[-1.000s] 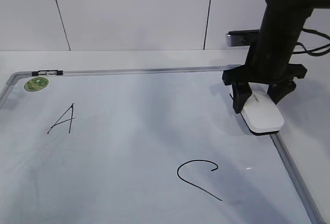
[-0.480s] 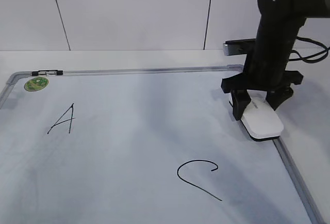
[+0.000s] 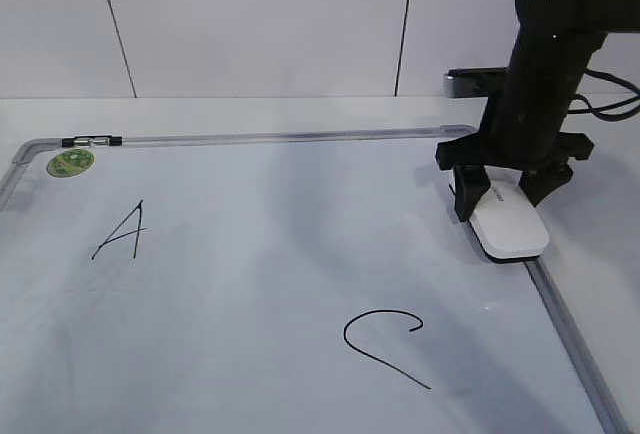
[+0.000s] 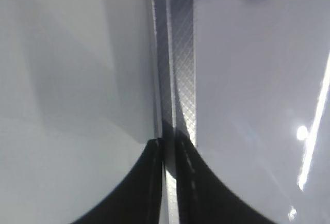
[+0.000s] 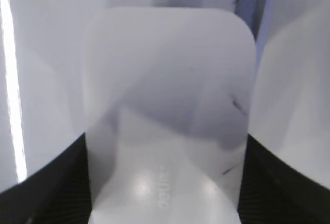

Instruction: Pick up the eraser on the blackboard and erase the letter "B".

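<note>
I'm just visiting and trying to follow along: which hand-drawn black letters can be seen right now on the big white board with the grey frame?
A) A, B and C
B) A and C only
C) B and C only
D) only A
B: the large white dry-erase board with the grey metal frame shows only the black letter A and the black letter C; no B shows.

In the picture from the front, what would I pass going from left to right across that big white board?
Green sticker → letter "A" → letter "C" → the robot's right hand straddling the white eraser at the blackboard's right edge.
</note>
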Robot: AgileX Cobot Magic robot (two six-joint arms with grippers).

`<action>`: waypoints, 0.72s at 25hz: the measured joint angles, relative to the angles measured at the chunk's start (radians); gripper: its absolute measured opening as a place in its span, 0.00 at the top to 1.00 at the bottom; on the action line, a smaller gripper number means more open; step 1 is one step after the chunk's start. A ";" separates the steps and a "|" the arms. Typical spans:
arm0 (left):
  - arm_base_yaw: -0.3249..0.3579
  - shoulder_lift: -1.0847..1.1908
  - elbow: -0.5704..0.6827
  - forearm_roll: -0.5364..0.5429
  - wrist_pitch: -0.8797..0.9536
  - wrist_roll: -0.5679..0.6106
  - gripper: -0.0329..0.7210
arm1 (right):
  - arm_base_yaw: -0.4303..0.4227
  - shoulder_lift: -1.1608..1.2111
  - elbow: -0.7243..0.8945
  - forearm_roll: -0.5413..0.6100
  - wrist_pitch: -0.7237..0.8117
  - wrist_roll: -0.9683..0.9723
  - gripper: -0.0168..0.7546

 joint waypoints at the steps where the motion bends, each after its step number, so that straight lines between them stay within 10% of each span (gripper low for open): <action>1: 0.000 0.000 0.000 0.000 0.000 0.000 0.90 | 0.000 0.000 0.000 0.000 0.000 0.000 0.30; 18: 0.000 0.000 0.000 -0.001 0.002 0.000 0.90 | -0.002 0.036 0.000 0.029 -0.004 -0.001 0.30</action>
